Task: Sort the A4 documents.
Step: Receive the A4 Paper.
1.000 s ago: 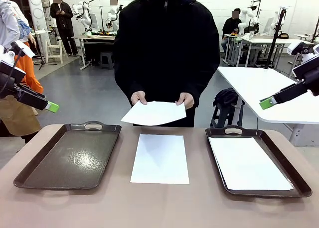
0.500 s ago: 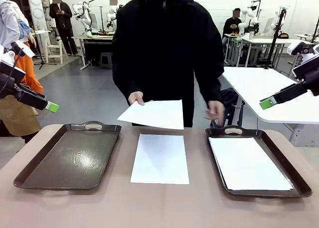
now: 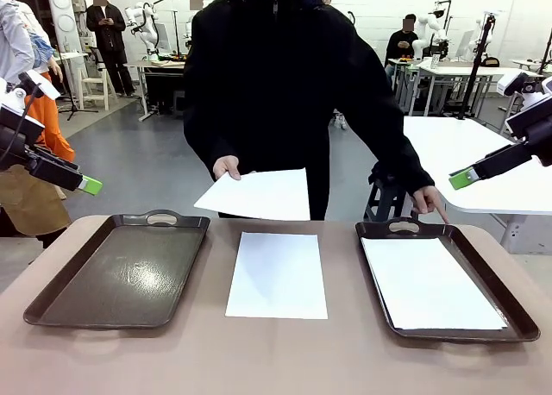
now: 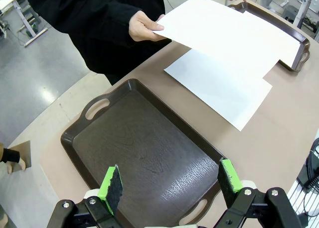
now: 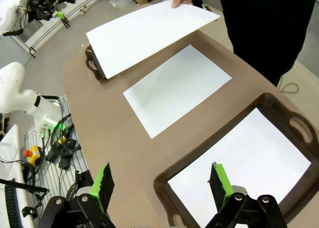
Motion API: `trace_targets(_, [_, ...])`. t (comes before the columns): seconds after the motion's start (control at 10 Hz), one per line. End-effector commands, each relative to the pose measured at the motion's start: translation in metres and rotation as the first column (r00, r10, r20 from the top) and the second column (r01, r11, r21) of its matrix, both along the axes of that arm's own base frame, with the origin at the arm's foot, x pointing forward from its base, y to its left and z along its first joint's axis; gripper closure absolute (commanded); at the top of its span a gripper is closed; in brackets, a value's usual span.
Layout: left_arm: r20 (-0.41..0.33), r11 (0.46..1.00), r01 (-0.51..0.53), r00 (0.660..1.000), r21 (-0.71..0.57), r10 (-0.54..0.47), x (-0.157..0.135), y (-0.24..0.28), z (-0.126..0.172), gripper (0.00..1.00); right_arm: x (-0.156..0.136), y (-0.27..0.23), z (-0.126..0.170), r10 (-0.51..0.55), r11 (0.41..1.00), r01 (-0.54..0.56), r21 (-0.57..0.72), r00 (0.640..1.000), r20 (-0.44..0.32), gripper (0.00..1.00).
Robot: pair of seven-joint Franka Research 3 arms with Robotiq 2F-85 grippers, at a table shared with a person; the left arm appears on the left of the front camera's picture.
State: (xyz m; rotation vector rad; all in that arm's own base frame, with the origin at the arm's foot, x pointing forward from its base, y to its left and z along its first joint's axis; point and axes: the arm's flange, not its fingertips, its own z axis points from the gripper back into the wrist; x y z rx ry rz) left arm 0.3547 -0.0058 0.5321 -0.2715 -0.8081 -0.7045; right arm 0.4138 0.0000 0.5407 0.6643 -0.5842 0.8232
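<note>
**Both grippers spread and raised; person holds one A4 sheet in the air**

The left gripper hovers high at the left, over the near end of the left tray. Its fingers are spread wide with nothing between the green pads. The left tray is dark grey with handles, and its glossy floor is showing.

A person in a black jacket stands at the far side, in the middle. The person's left-side hand pinches a corner of the held A4 sheet. That sheet is in the air, roughly flat, above the far table edge and over the far end of the centre A4 sheet. The centre A4 sheet lies flat on the brown table, between the two trays and touching neither.

The right tray holds the tray A4 paper, which lies flat and covers most of the floor; how many sheets there are cannot be told. The person's right-side hand points a finger down at the far-right corner of the right tray; contact is unclear.

The right gripper is raised at the right, over the right tray's near-left corner, with its fingers wide apart and nothing held.
</note>
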Motion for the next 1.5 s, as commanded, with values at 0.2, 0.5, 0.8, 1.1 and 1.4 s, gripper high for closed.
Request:
trace_targets(0.2, [0.000,1.000,0.002,1.000,-0.005,-0.002,0.001,0.001,-0.001,0.00,0.000,0.000,-0.001,0.016,1.000,-0.016,0.004,1.000,0.011,0.00])
trace_targets(0.5, [0.000,1.000,0.002,1.000,-0.005,-0.002,0.001,0.001,-0.001,0.00,0.000,0.000,-0.001,0.016,1.000,-0.016,0.004,1.000,0.011,0.00])
trace_targets(0.8, [0.000,1.000,0.002,1.000,-0.005,-0.002,0.001,0.001,-0.001,0.00,0.000,0.000,-0.001,0.016,1.000,-0.016,0.004,1.000,0.011,0.00])
trace_targets(1.1, [0.000,1.000,0.002,1.000,-0.005,-0.002,0.001,0.001,-0.001,0.00,0.019,0.008,-0.009,-0.011,0.999,0.014,0.039,0.996,-0.085,0.00])
trace_targets(1.4, [0.000,1.000,0.002,1.000,-0.005,-0.002,0.001,0.001,-0.001,0.00,0.054,0.052,-0.033,0.009,0.990,0.025,0.142,0.973,-0.230,0.00])
